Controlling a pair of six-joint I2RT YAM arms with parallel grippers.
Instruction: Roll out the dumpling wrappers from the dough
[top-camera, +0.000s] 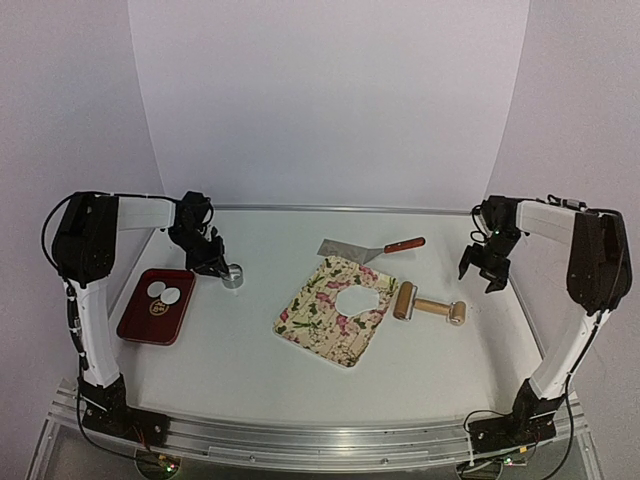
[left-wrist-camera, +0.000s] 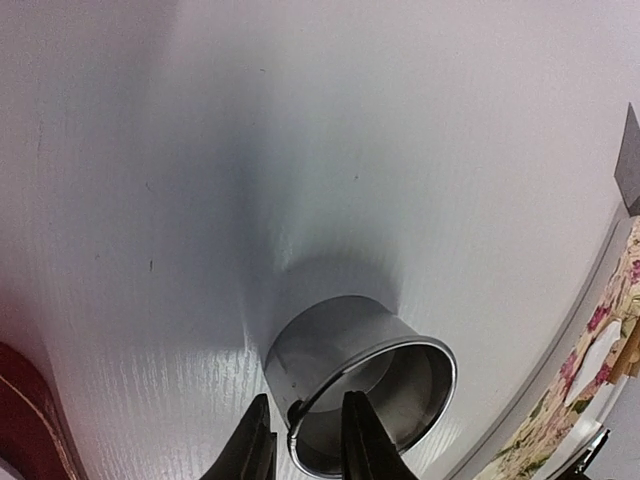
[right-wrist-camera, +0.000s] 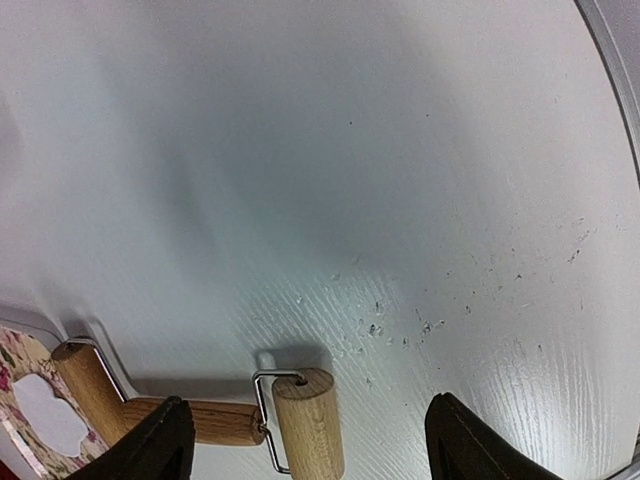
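Observation:
Two dumpling wrappers (top-camera: 157, 290) (top-camera: 172, 296), small white discs, lie in the red tray (top-camera: 150, 322) at the left. The flattened white dough (top-camera: 360, 300) rests on the floral mat (top-camera: 318, 322) mid-table. A metal ring cutter (top-camera: 232, 275) (left-wrist-camera: 350, 345) stands on the table right of the tray. My left gripper (top-camera: 212, 262) (left-wrist-camera: 307, 400) straddles the cutter's near wall, one finger outside and one inside, narrowly open with a small gap showing. My right gripper (top-camera: 483, 268) (right-wrist-camera: 308, 402) hangs wide open over the wooden roller (top-camera: 430, 307) (right-wrist-camera: 305, 425), holding nothing.
A metal scraper with a red-brown handle (top-camera: 372, 248) lies behind the mat. The raised table rim (top-camera: 330, 208) runs along the back and sides. Small dough crumbs (right-wrist-camera: 400, 330) dot the table beyond the roller.

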